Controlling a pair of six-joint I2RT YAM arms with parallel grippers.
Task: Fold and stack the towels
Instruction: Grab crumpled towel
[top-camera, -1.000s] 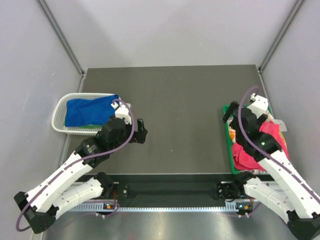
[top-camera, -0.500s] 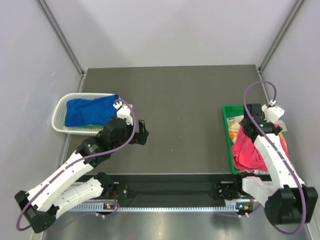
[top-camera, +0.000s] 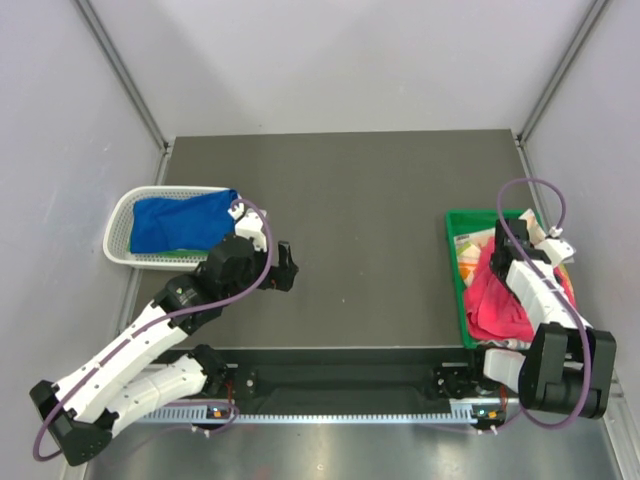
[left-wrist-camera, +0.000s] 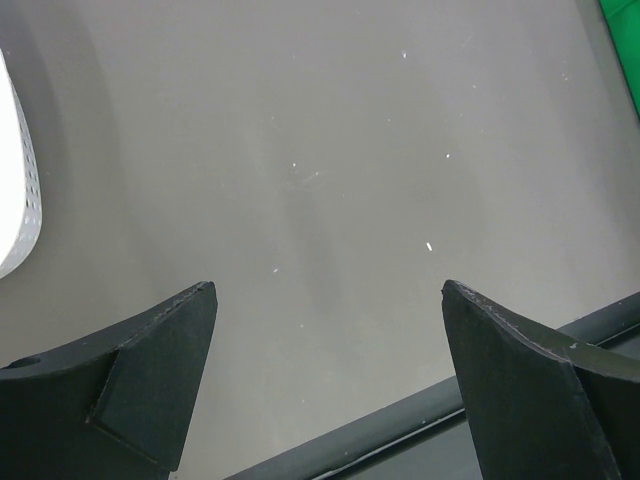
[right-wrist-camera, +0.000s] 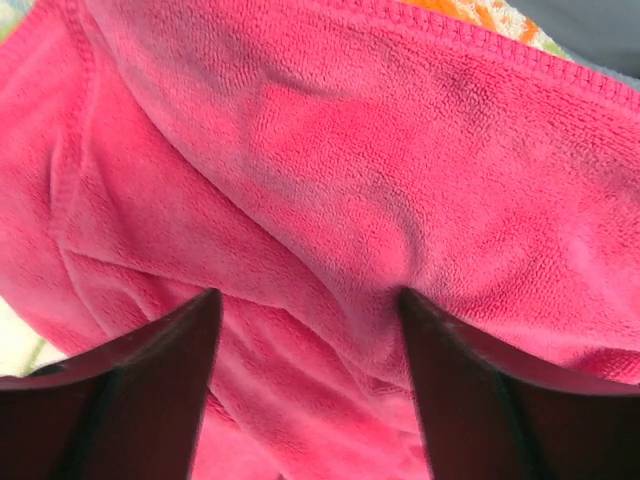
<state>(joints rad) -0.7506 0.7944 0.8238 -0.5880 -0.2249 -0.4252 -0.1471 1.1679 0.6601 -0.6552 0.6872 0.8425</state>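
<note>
A crumpled pink-red towel lies in the green tray at the right, over an orange-and-white printed towel. My right gripper is open, its fingers pressed down onto the pink-red towel; a fold of it lies between them. A strip of the orange-printed cloth shows at the top of the right wrist view. A blue towel lies in the white mesh basket at the left. My left gripper is open and empty above the bare table.
The basket's white mesh wall shows at the left edge of the left wrist view. A corner of the green tray shows at its top right. The table's front rail runs between the arm bases. Grey walls enclose the table.
My right arm has swung right and folded back toward its base, bringing the gripper down onto the pink-red towel in the tray. The left arm has barely moved.
</note>
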